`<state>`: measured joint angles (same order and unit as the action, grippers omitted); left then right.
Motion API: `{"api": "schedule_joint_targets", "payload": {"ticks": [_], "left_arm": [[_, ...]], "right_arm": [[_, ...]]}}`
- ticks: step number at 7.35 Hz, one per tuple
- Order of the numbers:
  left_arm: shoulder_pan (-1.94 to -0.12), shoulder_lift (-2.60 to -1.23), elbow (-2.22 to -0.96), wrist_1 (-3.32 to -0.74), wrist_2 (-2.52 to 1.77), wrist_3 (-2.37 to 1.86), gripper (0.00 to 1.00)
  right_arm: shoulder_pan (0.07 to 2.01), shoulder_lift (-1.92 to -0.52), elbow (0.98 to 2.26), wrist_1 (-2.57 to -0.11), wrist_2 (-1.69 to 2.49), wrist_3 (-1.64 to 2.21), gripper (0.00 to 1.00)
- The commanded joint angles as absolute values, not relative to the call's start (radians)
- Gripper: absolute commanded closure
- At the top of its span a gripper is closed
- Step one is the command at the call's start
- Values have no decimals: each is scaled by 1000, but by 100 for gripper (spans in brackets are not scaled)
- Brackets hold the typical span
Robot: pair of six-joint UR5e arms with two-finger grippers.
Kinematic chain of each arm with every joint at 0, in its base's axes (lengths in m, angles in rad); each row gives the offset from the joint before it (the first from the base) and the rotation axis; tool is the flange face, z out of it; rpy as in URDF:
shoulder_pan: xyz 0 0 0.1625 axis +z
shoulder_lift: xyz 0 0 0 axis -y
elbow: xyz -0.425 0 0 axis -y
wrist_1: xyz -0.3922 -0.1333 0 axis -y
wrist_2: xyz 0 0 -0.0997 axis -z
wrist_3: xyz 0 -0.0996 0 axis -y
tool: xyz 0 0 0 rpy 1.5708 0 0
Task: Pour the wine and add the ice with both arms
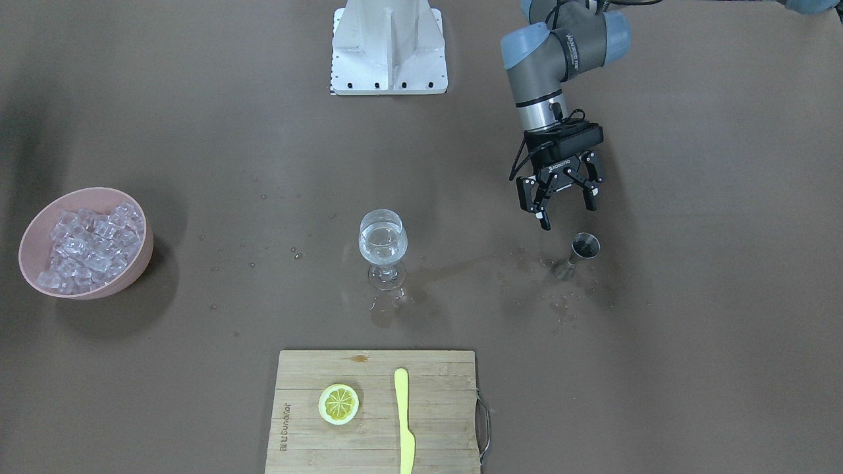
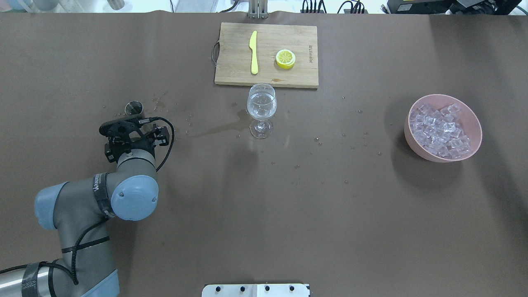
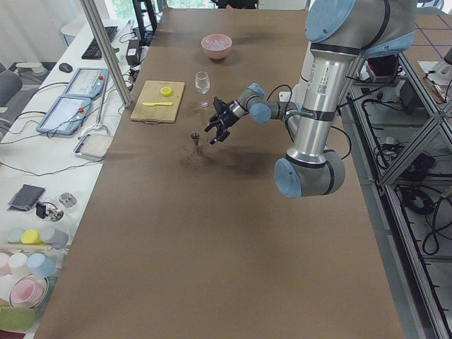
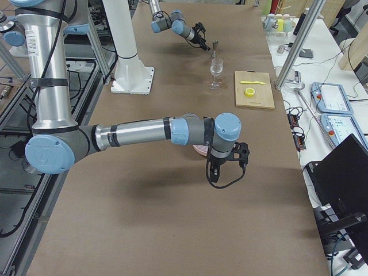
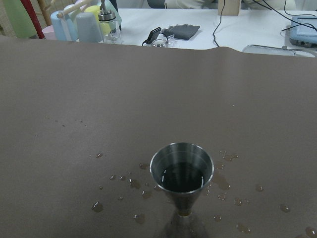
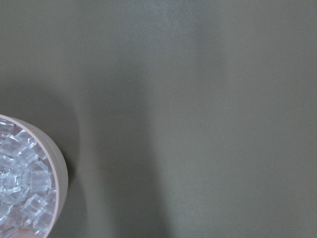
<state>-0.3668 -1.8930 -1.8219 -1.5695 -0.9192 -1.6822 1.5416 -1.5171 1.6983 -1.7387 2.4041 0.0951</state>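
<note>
A stemmed glass (image 1: 382,243) stands mid-table with clear wine (image 2: 261,105) in its bowl. At the table's end a pink bowl (image 1: 135,263) holds heaped ice (image 1: 89,247). My left gripper (image 1: 568,212) hangs open and empty just behind a small steel jigger (image 1: 585,245). The left wrist view looks down into the jigger (image 5: 182,171), which is wet inside. My right gripper (image 4: 225,156) shows only in the exterior right view, hovering beside the pink bowl; it is open. The right wrist view catches the ice (image 6: 20,188) at its lower left.
A wooden cutting board (image 1: 435,395) near the far edge carries a lemon slice (image 1: 338,403) and a yellow knife (image 1: 404,421). Spilled drops and a wet streak (image 1: 461,266) lie between the glass and the jigger. The white pedestal (image 1: 388,46) stands at the robot's side.
</note>
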Motion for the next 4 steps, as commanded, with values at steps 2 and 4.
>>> {"api": "schedule_joint_targets", "payload": {"ticks": [2, 4], "left_arm": [[-348, -1942, -1724, -1572, -830, -1733, 2], [-350, -1969, -1723, -1574, -767, -1736, 3]], "right_arm": [[1542, -1517, 1695, -1738, 2405, 94, 0], [1542, -1517, 1695, -1736, 2405, 94, 0]]}}
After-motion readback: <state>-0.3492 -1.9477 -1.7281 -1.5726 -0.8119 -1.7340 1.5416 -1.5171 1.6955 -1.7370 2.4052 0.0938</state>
